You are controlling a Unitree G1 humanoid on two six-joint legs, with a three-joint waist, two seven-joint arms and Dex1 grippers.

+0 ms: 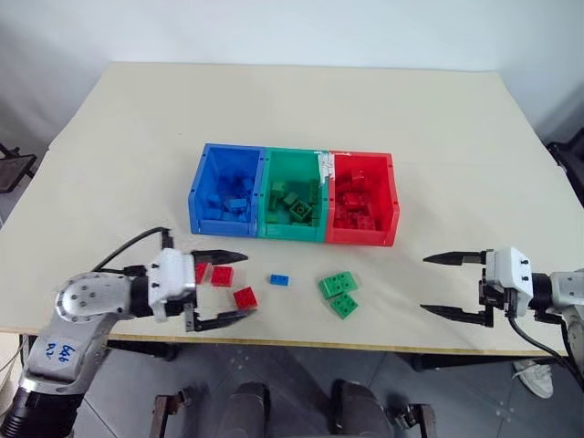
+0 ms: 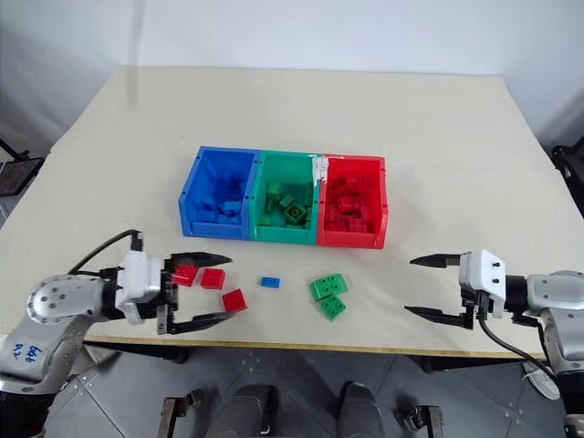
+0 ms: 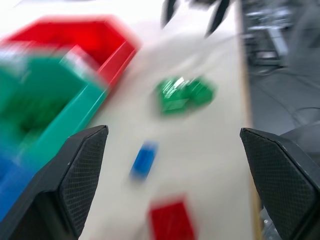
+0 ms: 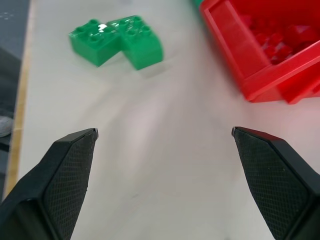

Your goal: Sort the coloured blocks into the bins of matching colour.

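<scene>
Meanwhile, both grippers hang wide open and empty over the table's near edge: the left gripper near the left corner, its fingers straddling three red blocks, and the right gripper toward the right corner with bare tabletop between its fingers. Along that near edge between them lie a small blue block and two green blocks touching each other, while the joined blue, green and red bins, each holding blocks of its own colour, sit just behind toward the table's middle.
</scene>
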